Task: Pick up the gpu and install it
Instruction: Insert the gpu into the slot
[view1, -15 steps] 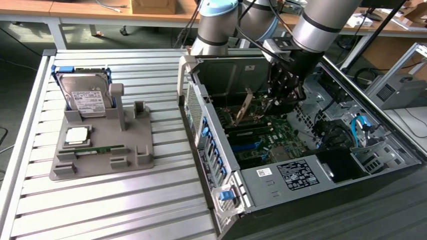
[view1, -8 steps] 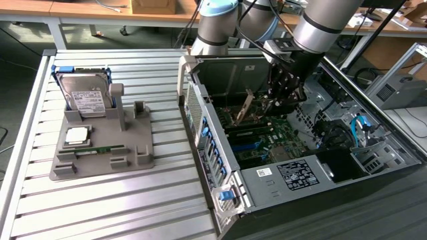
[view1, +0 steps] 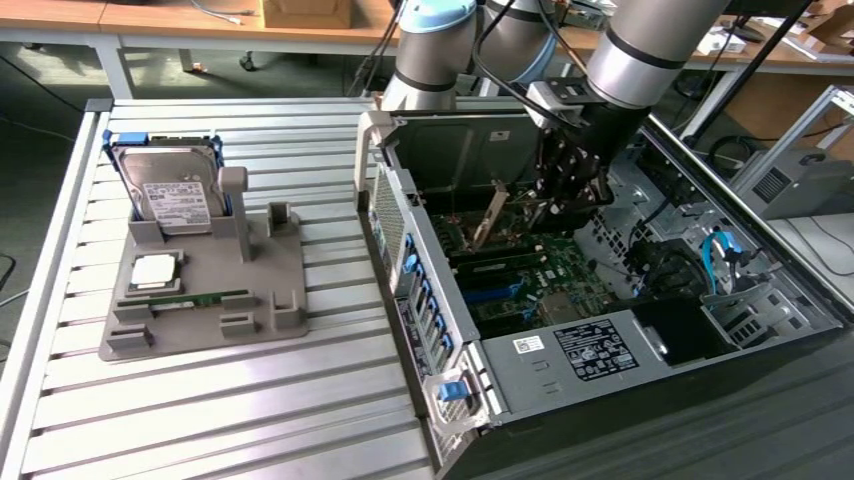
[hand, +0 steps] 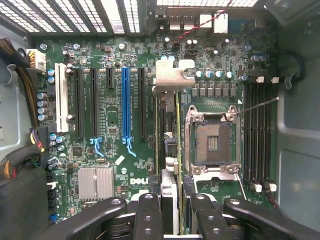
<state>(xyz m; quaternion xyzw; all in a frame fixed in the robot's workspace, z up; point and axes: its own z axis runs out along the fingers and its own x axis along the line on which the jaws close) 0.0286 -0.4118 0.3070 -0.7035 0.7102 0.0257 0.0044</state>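
I get bright overhead light, glare on the slatted table (view1: 227, 420) and on the bracket of the gpu (hand: 172, 80), and soft shadow inside the case (view1: 454, 160).

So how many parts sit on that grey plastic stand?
3: boxy silver hard drive upright at the far end, square silver chip in the middle, narrow green memory stick nearest us.

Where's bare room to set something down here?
The slatted table is bare nearer the exterior camera than the grey fixture, plus a strip between fixture and computer case. Inside the case it is crowded around the hand gripping the gpu.
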